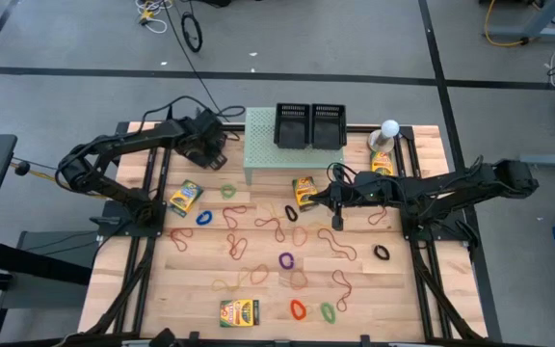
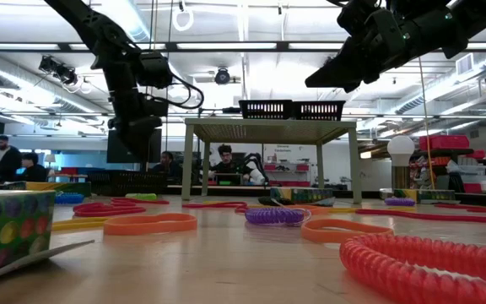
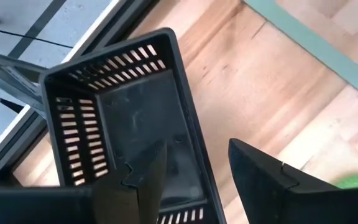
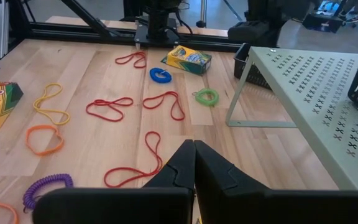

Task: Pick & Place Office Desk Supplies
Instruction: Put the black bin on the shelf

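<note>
Rubber-band loops in red, orange, purple, green, blue and black lie scattered on the wooden table [image 1: 258, 280], among them a purple coil [image 1: 285, 259] and a red loop [image 4: 109, 107]. Yellow-and-green boxes lie flat at the left [image 1: 185, 198], by the stand [image 1: 304, 191], at the right [image 1: 382, 164] and near the front [image 1: 239, 312]. My left gripper [image 3: 194, 149] is open over a black perforated basket [image 3: 123, 118], one finger inside and one outside its wall. My right gripper [image 4: 194, 146] is shut and empty, raised above the bands [image 1: 336, 217].
A pale green perforated stand [image 1: 268, 154] sits at the table's far middle with two black baskets [image 1: 310, 125] on top. A white ball-topped object [image 1: 389, 129] stands to its right. People sit in the room beyond the table [image 2: 226, 160].
</note>
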Controlling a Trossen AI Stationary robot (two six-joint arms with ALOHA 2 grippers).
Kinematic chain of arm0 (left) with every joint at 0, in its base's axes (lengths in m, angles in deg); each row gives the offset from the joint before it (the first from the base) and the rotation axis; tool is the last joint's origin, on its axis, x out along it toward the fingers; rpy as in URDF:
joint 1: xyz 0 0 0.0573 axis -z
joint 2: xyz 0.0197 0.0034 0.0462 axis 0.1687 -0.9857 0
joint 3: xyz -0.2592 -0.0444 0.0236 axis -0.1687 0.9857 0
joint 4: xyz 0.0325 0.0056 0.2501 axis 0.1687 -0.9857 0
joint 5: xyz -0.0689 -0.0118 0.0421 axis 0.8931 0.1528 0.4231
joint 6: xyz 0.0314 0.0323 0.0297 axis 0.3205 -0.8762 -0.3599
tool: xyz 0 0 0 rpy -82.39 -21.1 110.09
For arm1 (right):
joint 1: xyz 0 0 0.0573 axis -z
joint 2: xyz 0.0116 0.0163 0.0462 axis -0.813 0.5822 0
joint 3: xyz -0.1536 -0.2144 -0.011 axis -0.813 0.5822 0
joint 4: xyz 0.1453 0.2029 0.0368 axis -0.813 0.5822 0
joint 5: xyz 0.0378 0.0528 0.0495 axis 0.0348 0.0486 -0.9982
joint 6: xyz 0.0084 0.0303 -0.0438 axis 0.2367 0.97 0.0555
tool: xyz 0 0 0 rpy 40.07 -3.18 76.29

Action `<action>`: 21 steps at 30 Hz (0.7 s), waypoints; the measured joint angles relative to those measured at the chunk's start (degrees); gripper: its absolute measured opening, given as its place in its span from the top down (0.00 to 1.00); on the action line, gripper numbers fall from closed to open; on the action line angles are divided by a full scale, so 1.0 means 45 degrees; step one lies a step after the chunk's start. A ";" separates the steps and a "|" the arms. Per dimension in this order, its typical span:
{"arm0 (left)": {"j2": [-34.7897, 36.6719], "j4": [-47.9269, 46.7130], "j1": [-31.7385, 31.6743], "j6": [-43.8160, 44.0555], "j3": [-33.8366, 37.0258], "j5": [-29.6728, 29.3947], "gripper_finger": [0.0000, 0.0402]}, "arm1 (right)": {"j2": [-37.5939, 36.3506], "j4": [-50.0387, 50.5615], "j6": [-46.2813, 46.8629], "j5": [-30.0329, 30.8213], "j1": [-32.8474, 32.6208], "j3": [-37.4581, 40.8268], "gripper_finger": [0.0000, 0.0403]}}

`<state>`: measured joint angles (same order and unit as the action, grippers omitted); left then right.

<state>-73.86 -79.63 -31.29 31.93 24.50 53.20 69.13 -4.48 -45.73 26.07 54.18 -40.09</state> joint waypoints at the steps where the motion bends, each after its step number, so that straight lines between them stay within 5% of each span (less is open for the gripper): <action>1: 0.0000 -0.0032 0.0037 0.0052 0.0000 -0.0009 0.55 | 0.0000 0.0004 0.0000 0.0000 0.0000 0.0000 0.98; 13: -0.0002 -0.0503 -0.0158 0.2533 0.0240 0.0531 0.55 | 0.0000 0.0002 0.0000 -0.0034 0.0000 0.0000 0.98; 21: -0.0332 -0.0288 -0.0163 0.3266 0.0636 0.0073 0.65 | 0.0000 -0.0001 -0.0094 -0.0038 0.0000 0.0000 0.98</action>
<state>-75.36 -80.93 -32.02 46.62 27.37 53.53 69.13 -4.48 -46.15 25.90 54.18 -40.09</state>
